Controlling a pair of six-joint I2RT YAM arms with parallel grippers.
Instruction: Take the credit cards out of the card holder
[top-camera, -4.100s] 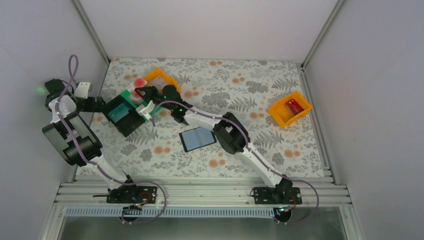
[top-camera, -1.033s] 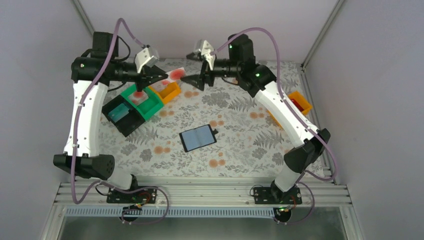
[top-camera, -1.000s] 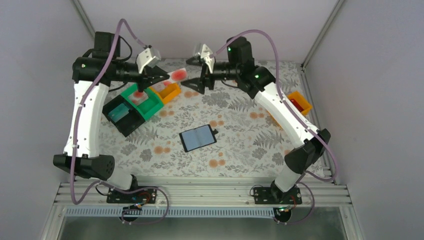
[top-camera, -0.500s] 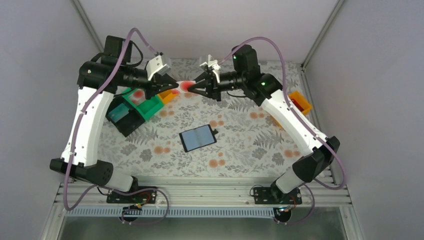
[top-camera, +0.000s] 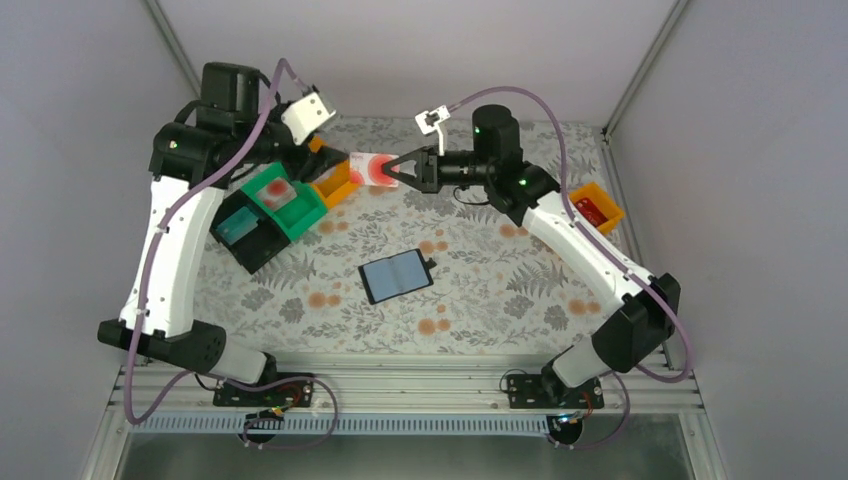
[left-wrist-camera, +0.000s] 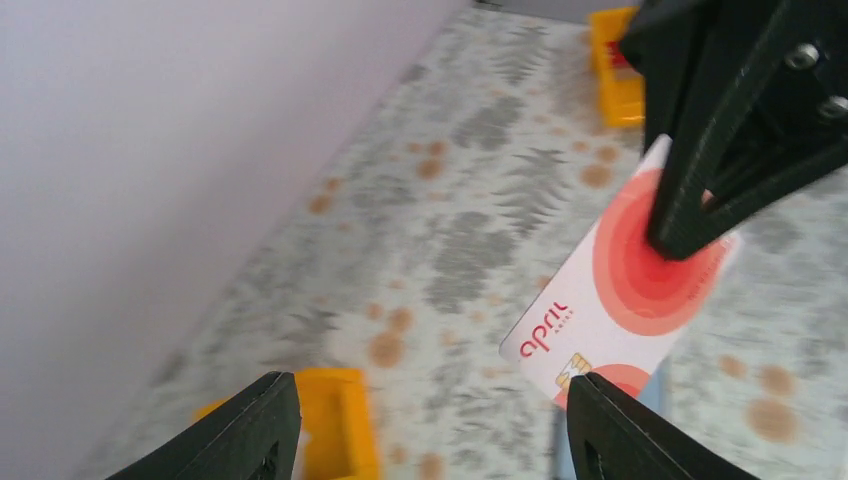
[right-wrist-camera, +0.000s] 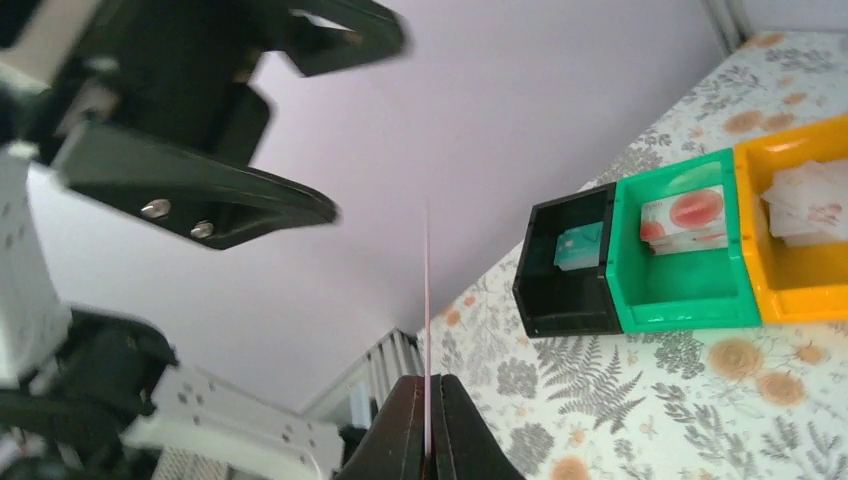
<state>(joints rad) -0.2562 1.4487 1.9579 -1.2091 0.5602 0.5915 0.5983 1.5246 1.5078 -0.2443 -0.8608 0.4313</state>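
A white credit card with red circles (top-camera: 370, 168) hangs in the air over the back of the table, and my right gripper (top-camera: 397, 170) is shut on its right end. From the right wrist the card (right-wrist-camera: 427, 290) shows edge-on, pinched between the closed jaws of the right gripper (right-wrist-camera: 428, 385). My left gripper (top-camera: 322, 160) stands open just left of the card. In its own view the left gripper (left-wrist-camera: 430, 400) has its jaws wide apart, with the card (left-wrist-camera: 620, 300) close by one finger (left-wrist-camera: 640, 440). The black card holder (top-camera: 397, 276) lies open on the table's middle.
A black tray (top-camera: 245, 232) with a bluish card, a green tray (top-camera: 290, 205) with a white-and-red card and an orange tray (top-camera: 337, 182) stand in a row at the back left. Another orange tray (top-camera: 578, 218), at the right, holds a red card.
The two raised grippers came together. The right gripper closed on the white-and-red card, and the left gripper, which had held it, opened and drew back a little.
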